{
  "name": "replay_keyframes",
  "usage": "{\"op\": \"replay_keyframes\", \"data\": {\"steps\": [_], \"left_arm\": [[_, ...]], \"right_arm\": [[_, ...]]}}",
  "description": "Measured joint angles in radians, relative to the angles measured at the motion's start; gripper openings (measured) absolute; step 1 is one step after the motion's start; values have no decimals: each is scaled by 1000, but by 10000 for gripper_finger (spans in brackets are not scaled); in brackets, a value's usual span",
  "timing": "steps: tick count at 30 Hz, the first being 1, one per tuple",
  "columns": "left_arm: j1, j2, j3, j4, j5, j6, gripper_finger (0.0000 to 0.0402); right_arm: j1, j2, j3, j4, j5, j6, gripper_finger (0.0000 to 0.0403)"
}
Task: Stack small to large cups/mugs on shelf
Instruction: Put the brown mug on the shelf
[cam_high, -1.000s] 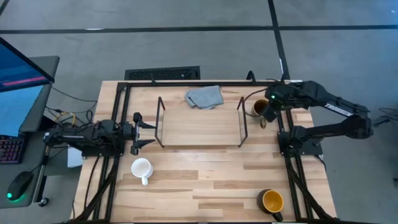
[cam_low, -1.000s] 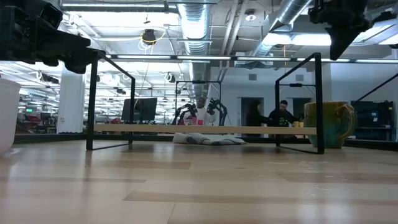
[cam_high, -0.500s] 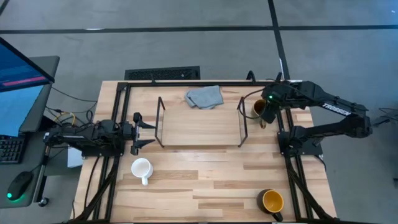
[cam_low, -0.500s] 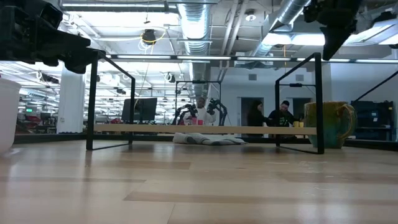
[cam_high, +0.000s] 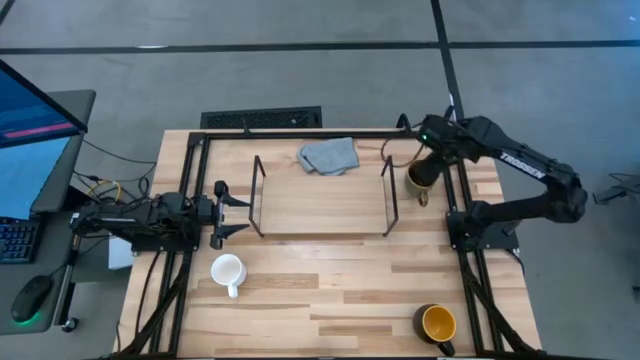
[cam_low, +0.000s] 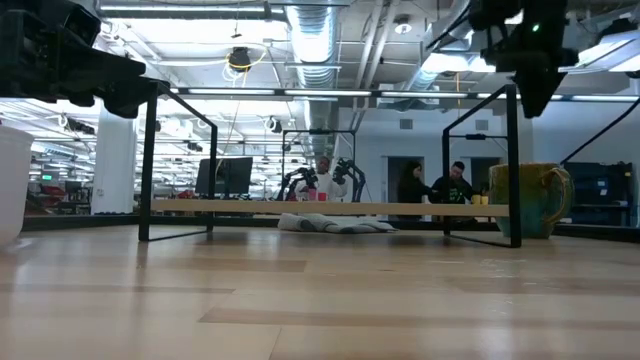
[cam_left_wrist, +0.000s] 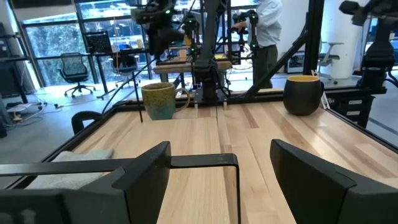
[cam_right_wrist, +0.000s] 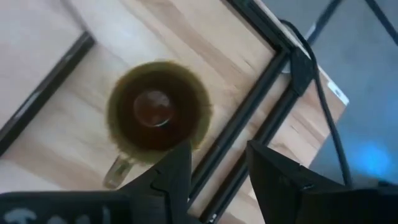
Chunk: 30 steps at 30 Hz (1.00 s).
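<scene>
**A:** Mugs first, left to right. White mug (cam_high: 227, 269) stands on the tabletop (cam_high: 330, 290) near the front left, in front of the shelf (cam_high: 322, 203). Yellow mug (cam_high: 437, 323) sits at the front right corner. Brown mug (cam_high: 419, 178) stands just outside the shelf's right end frame, handle toward the front. None is on the shelf yet.

**B:** How would they handle?

**A:** My guess is glazed ceramic: stiff, fairly heavy for their size, slick, and likely to chip if knocked against the wire frame. The rim wall looks like the best hold, one finger inside and one outside; the handle is narrower and would let the mug swing.

**B:** And the cloth?

**A:** Grey cloth (cam_high: 329, 155) lies at the back, behind the shelf, touching nothing that matters.

**B:** Left gripper?

**A:** Left gripper (cam_high: 236, 208) waits at the shelf's left end, fingers (cam_left_wrist: 140, 176) spread wide, holding nothing.

**B:** Right one?

**A:** Right gripper (cam_high: 430, 160) hangs above the brown mug, toward its back side. From its wrist camera the fingers (cam_right_wrist: 176, 169) stand parted, with the mug's mouth (cam_right_wrist: 155, 112) below and beyond them. They grip nothing; I see no contact with the rim. I'd judge it needs to line up over the rim wall and drop before closing.
</scene>
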Motion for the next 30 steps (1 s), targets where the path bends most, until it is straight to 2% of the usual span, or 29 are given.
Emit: {"op": "replay_keyframes", "data": {"steps": [5,13,27,30], "left_arm": [[0,0,0,0,0,1,266],[0,0,0,0,0,-1,266],[0,0,0,-1,4,-27,266],[0,0,0,-1,5,-29,266]], "right_arm": [[-101,50,0,50,-22,-81,176],[-235,109,0,92,-197,-202,177],[-343,126,-180,151,-215,-261,167],[-343,125,-194,194,-251,-276,166]]}}
